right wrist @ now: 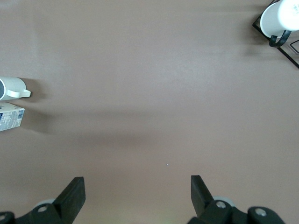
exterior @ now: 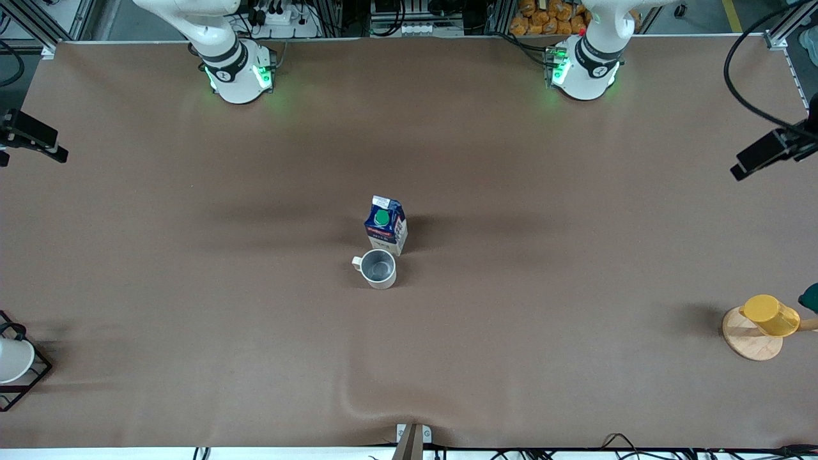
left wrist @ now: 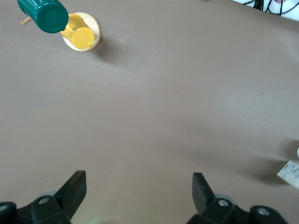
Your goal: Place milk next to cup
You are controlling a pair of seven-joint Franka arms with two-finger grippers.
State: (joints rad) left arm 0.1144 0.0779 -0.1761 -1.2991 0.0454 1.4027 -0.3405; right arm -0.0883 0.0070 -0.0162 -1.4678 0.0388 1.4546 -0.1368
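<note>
The milk (exterior: 386, 225), a dark blue carton with a green cap, stands upright at the middle of the table. The cup (exterior: 377, 268), a beige mug with a grey inside, stands right beside it, nearer to the front camera. In the right wrist view the cup (right wrist: 13, 88) and the milk (right wrist: 11, 117) show at the edge. In the left wrist view only a corner of the milk (left wrist: 290, 172) shows. My left gripper (left wrist: 139, 192) is open and empty high over bare table. My right gripper (right wrist: 137, 195) is open and empty too. Both arms are out near the table's side edges.
A yellow cup (exterior: 771, 315) rests on a round wooden stand (exterior: 752, 338) at the left arm's end, with a green cup (left wrist: 44, 15) above it. A white cup (exterior: 11, 360) in a black wire frame sits at the right arm's end.
</note>
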